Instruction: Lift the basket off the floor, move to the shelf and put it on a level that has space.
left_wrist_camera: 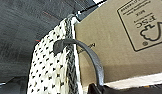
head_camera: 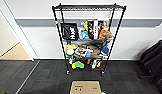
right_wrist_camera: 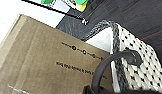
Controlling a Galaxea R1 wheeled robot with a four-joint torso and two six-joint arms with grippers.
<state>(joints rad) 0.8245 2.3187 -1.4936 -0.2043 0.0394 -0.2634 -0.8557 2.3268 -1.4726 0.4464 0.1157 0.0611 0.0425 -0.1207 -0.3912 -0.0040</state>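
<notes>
- Left wrist view: basket, cream weave with dark braided rim, seen close; its black loop handle arches up from the side wall down toward dark robot hardware at the frame edge; whether the left end effector is spread or pinching the handle cannot be told.
- Right wrist view: opposite basket wall with its own loop handle curving toward dark hardware; right end effector state likewise cannot be told.
- Brown cardboard box sits inside the basket, rising above the rim; printed text on its faces.
- Head view: box top at the near edge, centred before the shelf; basket itself hidden beneath it.
- Floor: dark grey carpet tiles between box and shelf.
- Shelf: black wire rack against a white wall; lower tiers crowded with bags and boxes; top level bare wire grid.
- Doorway with tan floor far left; black chairs far right.
</notes>
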